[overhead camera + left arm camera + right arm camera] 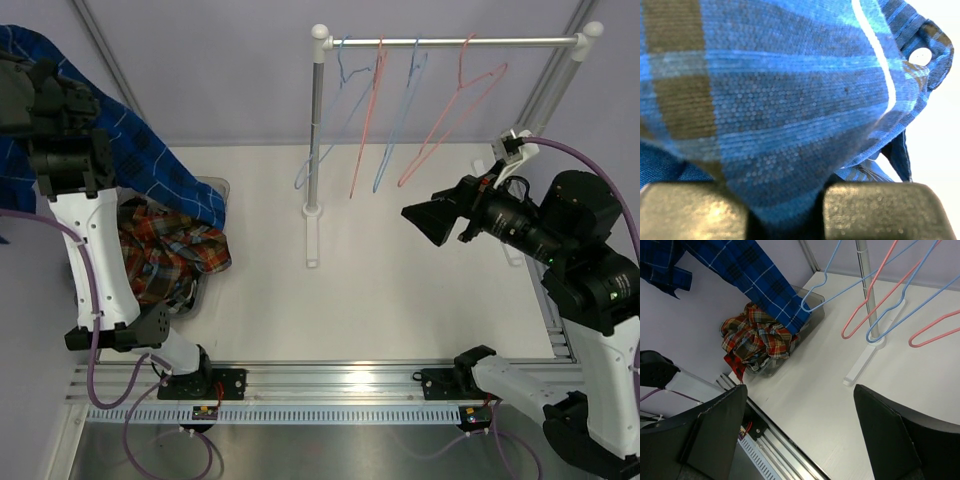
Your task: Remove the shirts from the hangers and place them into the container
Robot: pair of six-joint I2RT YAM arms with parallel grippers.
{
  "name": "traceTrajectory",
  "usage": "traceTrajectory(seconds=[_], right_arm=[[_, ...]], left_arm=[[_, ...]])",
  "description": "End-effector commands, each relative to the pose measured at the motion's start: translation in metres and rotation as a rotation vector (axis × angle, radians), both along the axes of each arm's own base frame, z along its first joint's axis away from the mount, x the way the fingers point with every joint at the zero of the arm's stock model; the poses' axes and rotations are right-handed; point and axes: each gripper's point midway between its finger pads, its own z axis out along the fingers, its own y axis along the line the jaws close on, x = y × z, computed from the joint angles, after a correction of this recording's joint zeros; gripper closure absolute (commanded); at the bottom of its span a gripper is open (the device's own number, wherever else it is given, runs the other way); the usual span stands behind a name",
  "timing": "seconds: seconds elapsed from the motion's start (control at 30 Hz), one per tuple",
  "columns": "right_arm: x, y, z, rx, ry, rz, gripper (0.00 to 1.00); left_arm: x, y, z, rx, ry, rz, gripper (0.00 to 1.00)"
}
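Blue shirt [790,100] cloth fills the left wrist view, pinched hard between the two black pads of the left gripper [785,210], whose jaws are all but closed on a bunched fold of it. From above you can see that arm holding the garment high over the table's [400,300] far left corner. The fabric slopes down from there, and its lower end reaches the container [817,307].

That smoky bin sits against the left edge of the table. A tartan shirt [165,250] in brown, red and yellow lies crumpled inside, heaped above the rim, and the blue cloth drapes over its far side. A scrap of red fabric shows at the near end of the heap; I cannot tell which garment it belongs to.

Four hangers [400,120] dangle bare from the silver rail [450,42] along the far edge: blue, pink, blue, pink from left to right, all swung at a slant.

At the right side of the table the right gripper [800,390] hovers near the rack's right post, jaws spread wide, nothing between them, pointing towards the bin.
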Motion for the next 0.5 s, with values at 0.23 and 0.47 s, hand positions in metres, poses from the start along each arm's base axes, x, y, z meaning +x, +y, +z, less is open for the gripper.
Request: traceTrajectory(seconds=[0.23, 0.47], right_arm=[[-0.004, 0.015, 0.007, -0.057, -0.040, 0.042, 0.01], [-0.012, 0.009, 0.013, -0.041, -0.065, 0.031, 0.00]], left_arm=[[-0.037, 0.004, 0.029, 0.047, -0.163, -0.045, 1.00], [0.031, -0.022, -0.067, -0.102, 0.096, -0.261, 1.00]])
